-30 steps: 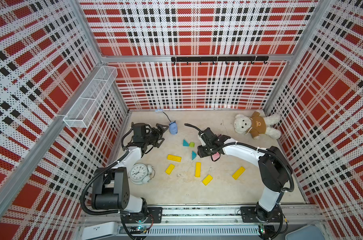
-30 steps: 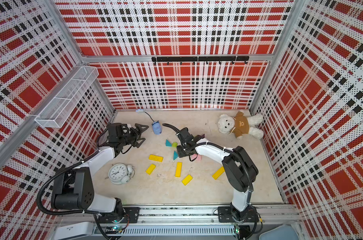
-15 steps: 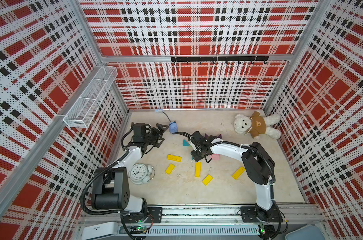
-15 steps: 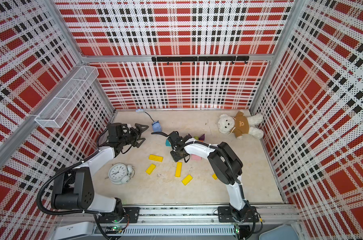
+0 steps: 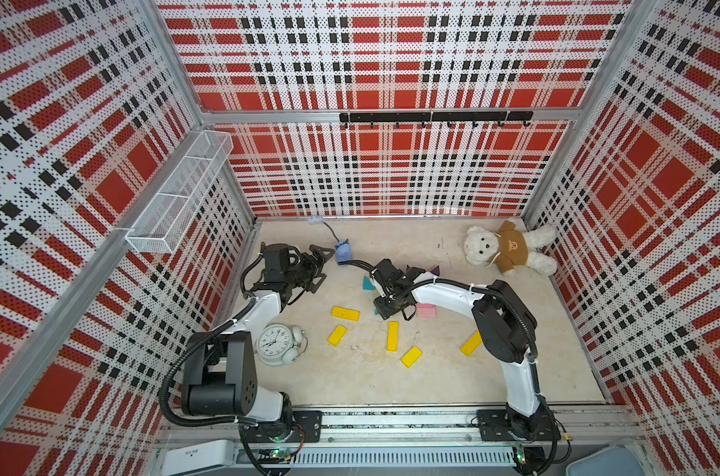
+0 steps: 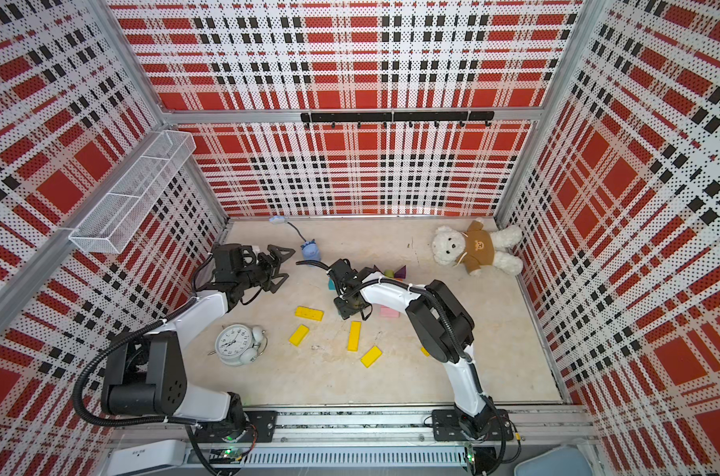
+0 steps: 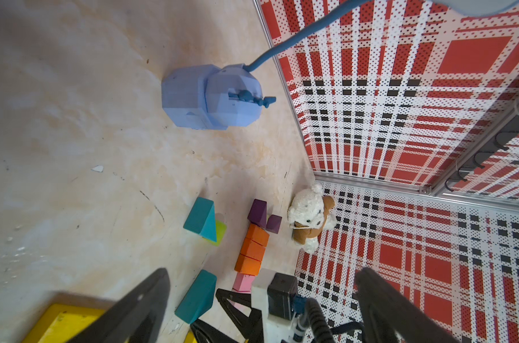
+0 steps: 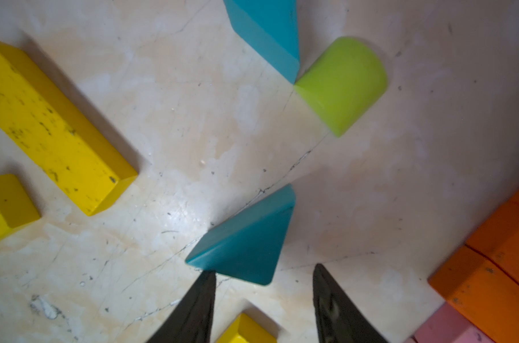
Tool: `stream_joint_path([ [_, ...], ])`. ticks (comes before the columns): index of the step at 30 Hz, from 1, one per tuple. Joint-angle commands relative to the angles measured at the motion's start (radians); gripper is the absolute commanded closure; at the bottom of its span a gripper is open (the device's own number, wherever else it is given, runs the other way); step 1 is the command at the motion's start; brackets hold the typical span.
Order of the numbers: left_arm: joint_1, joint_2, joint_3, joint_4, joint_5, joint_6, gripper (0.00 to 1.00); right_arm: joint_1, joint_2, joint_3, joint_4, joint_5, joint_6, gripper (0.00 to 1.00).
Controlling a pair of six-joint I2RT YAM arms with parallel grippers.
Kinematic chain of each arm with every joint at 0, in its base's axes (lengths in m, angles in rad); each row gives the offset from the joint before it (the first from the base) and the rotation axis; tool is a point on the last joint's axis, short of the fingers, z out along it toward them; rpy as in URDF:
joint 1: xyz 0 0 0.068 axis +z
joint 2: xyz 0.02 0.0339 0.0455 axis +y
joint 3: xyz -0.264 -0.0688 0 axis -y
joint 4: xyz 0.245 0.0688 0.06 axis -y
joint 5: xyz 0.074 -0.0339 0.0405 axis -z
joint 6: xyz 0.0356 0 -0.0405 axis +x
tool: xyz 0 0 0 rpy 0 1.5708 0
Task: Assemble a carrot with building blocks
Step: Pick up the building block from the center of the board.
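Teal triangle (image 8: 246, 240) lying on the floor at the tips of the right gripper (image 8: 264, 268)
The right gripper is hovering mid-floor with jaws parted, gripping nothing; the left gripper (image 5: 322, 267) is hanging wide open, far left. Orange bars (image 7: 252, 249) are lying in a row just right of the triangle, yellow bars (image 5: 345, 313) scattered nearer.

— What encloses the space?
— Perforated wall panels (image 5: 391, 62) printed in red, black and white plaid, set between aluminium frame posts (image 5: 173, 62).
— Anything mounted on them?
— A white wire-mesh shelf (image 5: 177, 198) on the left wall, and a black hook rail (image 5: 432, 117) across the back.
— And underfoot?
— A beige mottled floor (image 5: 350, 379), scuffed and evenly lit.
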Motion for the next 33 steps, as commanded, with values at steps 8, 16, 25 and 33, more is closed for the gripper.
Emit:
stream_joint_path([
  [8,-0.003,0.001,0.006,0.018,0.002,0.002,0.00,0.034,0.051,0.084,-0.024,0.048,0.058,0.38],
  [16,-0.004,0.000,0.006,0.019,0.003,0.001,0.00,0.041,0.095,0.121,-0.051,0.051,0.053,0.39],
  [25,-0.007,0.003,0.006,0.019,0.003,-0.001,0.01,0.043,0.120,0.138,-0.038,0.071,0.070,0.44],
  [33,-0.007,0.004,0.006,0.019,0.002,0.001,0.00,0.042,0.117,0.136,-0.042,0.091,0.088,0.50],
])
